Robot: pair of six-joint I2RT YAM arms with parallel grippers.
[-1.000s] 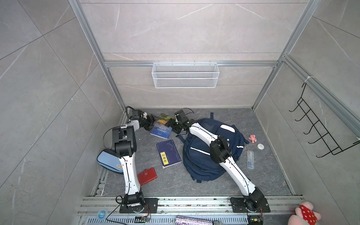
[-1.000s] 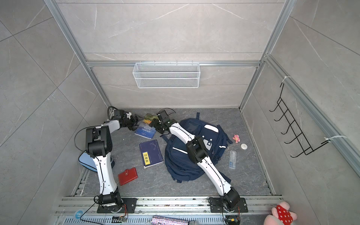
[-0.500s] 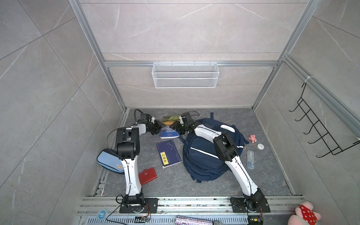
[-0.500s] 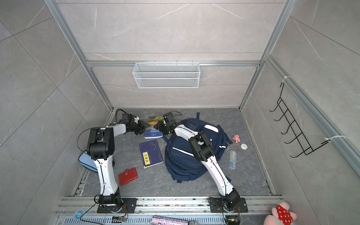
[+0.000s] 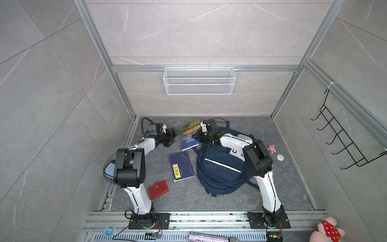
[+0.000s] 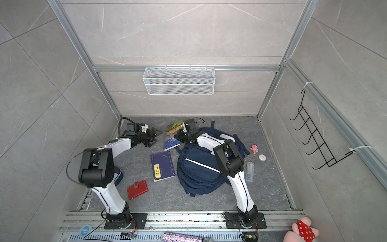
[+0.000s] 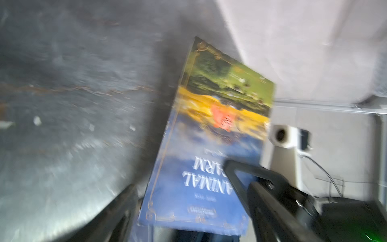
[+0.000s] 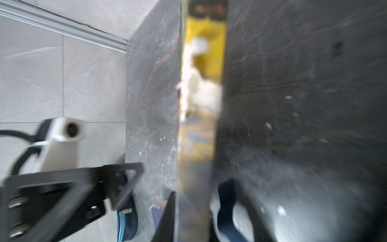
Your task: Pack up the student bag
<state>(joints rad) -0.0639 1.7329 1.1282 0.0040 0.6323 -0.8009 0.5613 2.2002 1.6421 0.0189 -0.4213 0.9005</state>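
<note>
Just beside right tool holding book: student bag.

I work in a test booth, a lab rig and no real room. Grey tile panels wall me in on three sides, held by aluminium frame bars. A white wire basket hangs on the back wall. Right of the basket, a black hook rack hangs on the side wall. Below the basket lies a dark stone-look floor. My arms are bolted to a slotted rail at the open edge, farthest from the basket, with loose cables trailing by it.
</note>
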